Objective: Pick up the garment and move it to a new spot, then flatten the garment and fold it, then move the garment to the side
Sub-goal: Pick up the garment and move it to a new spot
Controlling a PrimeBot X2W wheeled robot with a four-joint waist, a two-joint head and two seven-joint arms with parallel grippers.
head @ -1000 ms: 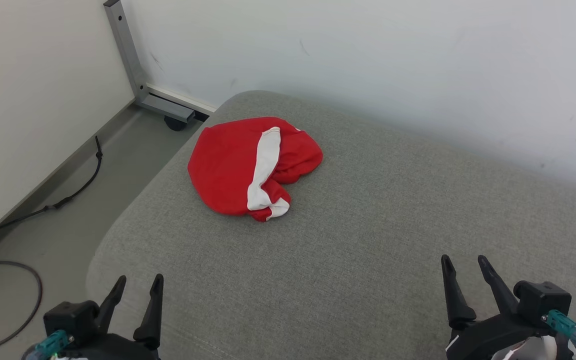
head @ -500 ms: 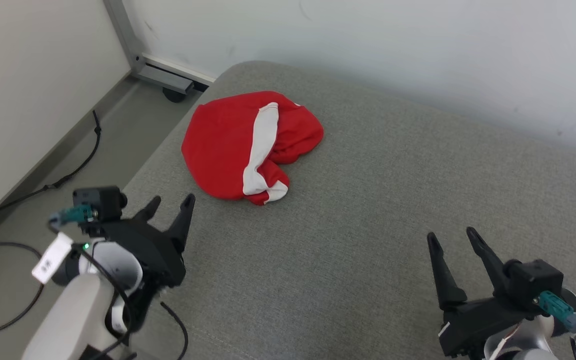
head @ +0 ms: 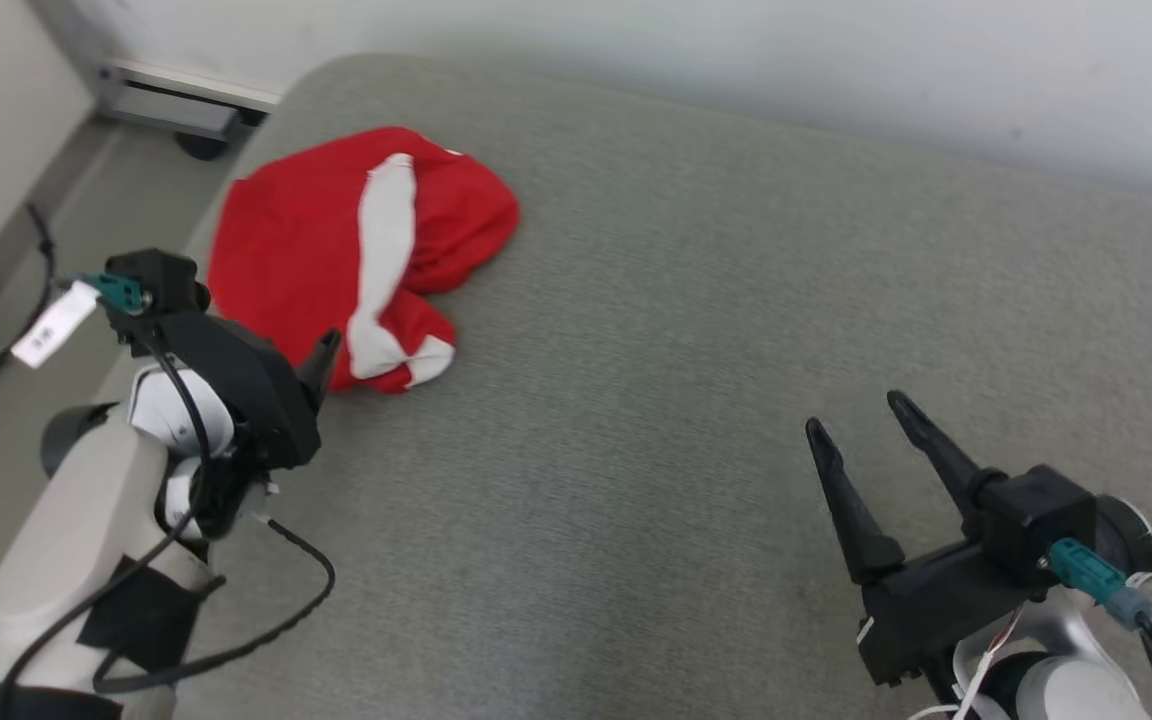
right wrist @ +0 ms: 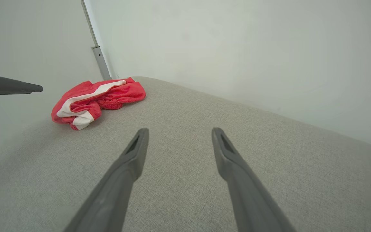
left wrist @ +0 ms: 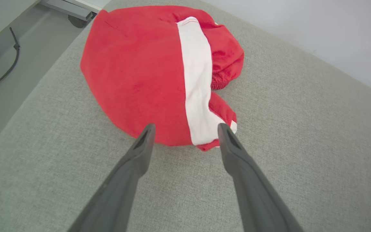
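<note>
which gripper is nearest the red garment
The left gripper: it hangs open right at the red garment, at its near edge, while the right gripper sits far off over the cushion.

Grey fabric surface, white wall, black floor cable

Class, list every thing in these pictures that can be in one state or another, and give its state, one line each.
Garment: crumpled in a heap, not folded, lying on the grey cushion near its left edge, not held.
Left gripper: open, fingers pointing at the garment's near edge, not closed on it.
Right gripper: open, empty, over bare cushion, well apart from the garment.
</note>
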